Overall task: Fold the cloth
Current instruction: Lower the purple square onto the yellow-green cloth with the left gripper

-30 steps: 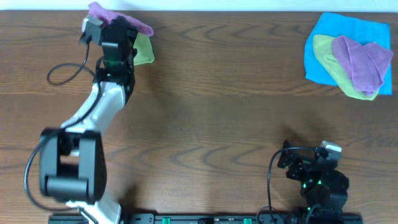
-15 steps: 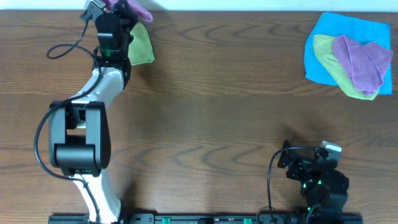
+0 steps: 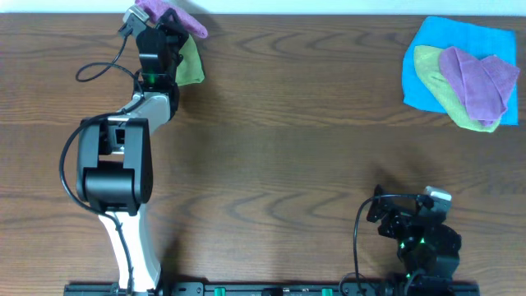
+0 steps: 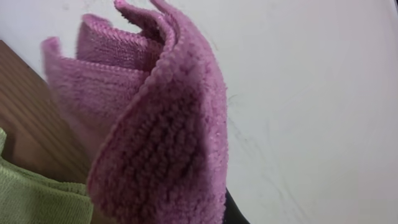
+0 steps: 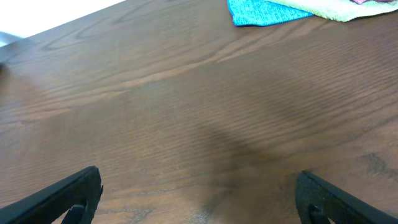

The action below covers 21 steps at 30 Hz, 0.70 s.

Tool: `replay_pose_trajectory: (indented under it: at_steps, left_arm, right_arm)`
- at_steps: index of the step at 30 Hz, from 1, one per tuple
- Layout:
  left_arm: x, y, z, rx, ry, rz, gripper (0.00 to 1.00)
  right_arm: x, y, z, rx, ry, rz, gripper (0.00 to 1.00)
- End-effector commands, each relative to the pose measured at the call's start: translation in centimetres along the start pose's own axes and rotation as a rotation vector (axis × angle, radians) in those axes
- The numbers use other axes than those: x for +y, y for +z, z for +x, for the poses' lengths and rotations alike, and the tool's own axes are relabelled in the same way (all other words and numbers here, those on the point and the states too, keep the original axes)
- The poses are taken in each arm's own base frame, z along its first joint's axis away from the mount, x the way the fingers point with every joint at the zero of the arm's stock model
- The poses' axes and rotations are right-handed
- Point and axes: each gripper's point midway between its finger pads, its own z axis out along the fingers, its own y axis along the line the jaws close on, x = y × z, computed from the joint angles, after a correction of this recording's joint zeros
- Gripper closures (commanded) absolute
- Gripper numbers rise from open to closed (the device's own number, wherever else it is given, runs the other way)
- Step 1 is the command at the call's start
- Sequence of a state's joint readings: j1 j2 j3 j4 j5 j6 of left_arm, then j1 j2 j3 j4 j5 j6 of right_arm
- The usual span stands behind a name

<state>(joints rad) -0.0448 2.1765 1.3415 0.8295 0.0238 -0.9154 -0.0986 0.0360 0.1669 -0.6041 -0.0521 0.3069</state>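
- Since half a second ago, the left gripper (image 3: 163, 29) has shifted slightly right, carrying the bunched purple terry cloth (image 4: 155, 137).
- Its fingers are hidden behind that cloth, which hangs clamped between them, lifted off the brown wooden table (image 3: 288, 148).
- Just below those fingers lies a lime-green terry cloth (image 3: 191, 64).
- The right gripper (image 5: 199, 198) has its fingers spread wide with nothing between them.
- Far beyond them lies a blue square cloth (image 5: 261, 11).

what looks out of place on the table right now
The purple cloth is bunched up at the table's back-left edge, partly past it, beside a crumpled green cloth. The cloth pile at back right is a loose, unfolded heap.
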Motion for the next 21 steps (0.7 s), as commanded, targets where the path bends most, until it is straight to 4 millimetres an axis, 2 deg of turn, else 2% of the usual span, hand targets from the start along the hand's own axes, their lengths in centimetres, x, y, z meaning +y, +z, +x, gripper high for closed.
replay_pose_trajectory:
  at_steps: [1, 12, 18, 21]
  left_arm:
    - [0.4, 0.6, 0.3, 0.004, 0.017, 0.011, 0.94]
    - [1.8, 1.0, 3.2, 0.078, 0.011, 0.008, 0.94]
    - [1.4, 1.0, 3.8, 0.094, 0.011, 0.029, 0.94]
    - [2.0, 0.9, 4.1, 0.110, 0.012, 0.008, 0.94]
  right_arm:
    - [0.1, 0.2, 0.4, 0.006, 0.006, -0.008, 0.01]
    - [0.1, 0.2, 0.4, 0.006, 0.006, -0.008, 0.01]
    - [0.1, 0.2, 0.4, 0.006, 0.006, -0.008, 0.01]
    - [0.1, 0.2, 0.4, 0.006, 0.006, -0.008, 0.01]
